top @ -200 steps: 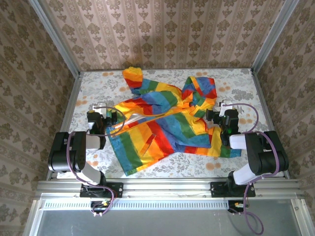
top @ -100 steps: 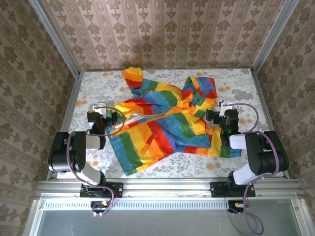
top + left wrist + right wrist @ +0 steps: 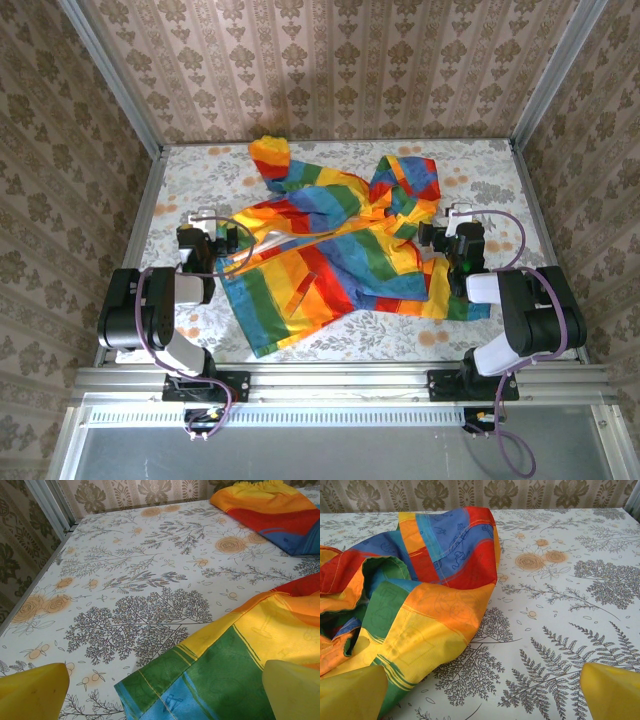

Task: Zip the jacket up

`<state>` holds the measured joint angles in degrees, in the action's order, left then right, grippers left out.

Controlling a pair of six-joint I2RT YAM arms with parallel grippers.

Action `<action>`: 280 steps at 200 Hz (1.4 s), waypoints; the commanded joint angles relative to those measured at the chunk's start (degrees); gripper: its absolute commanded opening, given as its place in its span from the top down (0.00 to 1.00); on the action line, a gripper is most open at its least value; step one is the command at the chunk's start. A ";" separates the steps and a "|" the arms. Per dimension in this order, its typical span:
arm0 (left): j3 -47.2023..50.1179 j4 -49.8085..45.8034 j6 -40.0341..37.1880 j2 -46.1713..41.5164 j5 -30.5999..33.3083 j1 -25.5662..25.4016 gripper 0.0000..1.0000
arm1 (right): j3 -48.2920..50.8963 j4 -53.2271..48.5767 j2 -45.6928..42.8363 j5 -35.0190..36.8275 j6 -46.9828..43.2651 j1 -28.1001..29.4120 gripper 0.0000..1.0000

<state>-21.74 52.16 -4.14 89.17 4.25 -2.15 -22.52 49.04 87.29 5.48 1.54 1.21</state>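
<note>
Here the jacket (image 3: 335,245) lies spread on the bench (image 3: 200,170); my left end effector (image 3: 232,240) stands wide at its left edge, my right end effector (image 3: 427,237) wide at its right.

light: bright, even | shadows: soft | glare: none | near edges: slightly blurred

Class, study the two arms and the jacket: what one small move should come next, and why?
Probably ease the left gripper forward and close it on the jacket's green hem corner. Both it and the right gripper stand open, holding nothing; the front looks unzipped, and that corner lies just ahead between the left fingers.
</note>
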 commanded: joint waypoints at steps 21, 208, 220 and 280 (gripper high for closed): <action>-0.59 0.26 0.65 -0.30 -0.75 0.57 0.00 | -0.53 0.44 0.34 -0.52 0.31 0.08 0.00; -29.47 -45.50 4.60 -3.34 -4.48 -7.82 0.14 | -28.83 -61.64 -7.93 5.30 23.10 17.24 0.03; -33.49 -48.53 4.25 0.44 -5.14 -10.28 0.16 | -29.89 -62.21 -4.66 5.35 24.97 20.49 0.05; -55.92 -64.69 5.27 20.32 -12.28 -16.77 0.32 | -33.02 -61.34 6.37 3.96 30.85 33.76 0.23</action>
<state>-70.81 -2.17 0.34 104.05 -3.88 -18.00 -52.86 -9.69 90.24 8.80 28.58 32.23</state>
